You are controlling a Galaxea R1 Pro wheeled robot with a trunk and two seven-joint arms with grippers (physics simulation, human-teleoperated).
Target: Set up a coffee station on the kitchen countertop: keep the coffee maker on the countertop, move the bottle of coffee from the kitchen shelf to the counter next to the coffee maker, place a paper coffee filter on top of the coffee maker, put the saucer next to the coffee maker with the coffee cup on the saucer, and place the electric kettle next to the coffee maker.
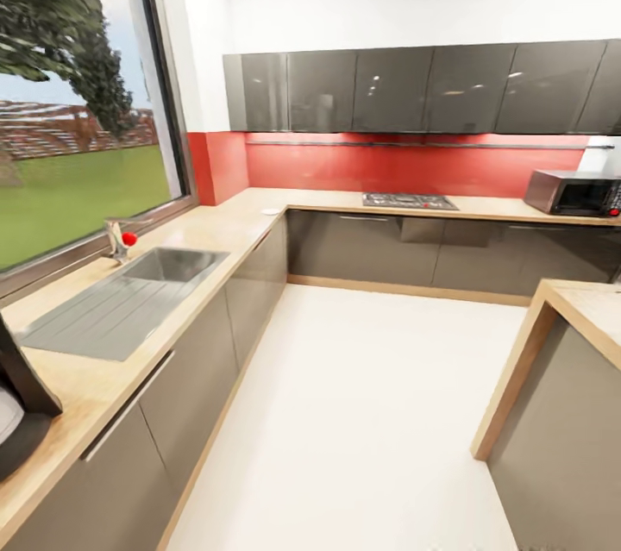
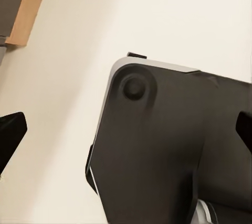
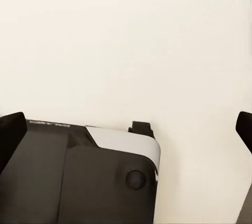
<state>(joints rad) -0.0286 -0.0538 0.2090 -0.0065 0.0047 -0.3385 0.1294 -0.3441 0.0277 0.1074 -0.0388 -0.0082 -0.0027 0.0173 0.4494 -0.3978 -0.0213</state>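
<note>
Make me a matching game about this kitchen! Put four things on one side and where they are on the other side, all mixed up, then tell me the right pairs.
Things:
1. sink
2. stovetop
3. microwave
4. upper cabinets

Places:
A. on the back counter, at its right end
B. on the wall above the red backsplash
C. set into the left counter, under the window
D. set into the back counter, near its middle

Right pairs: 1-C, 2-D, 3-A, 4-B
</note>
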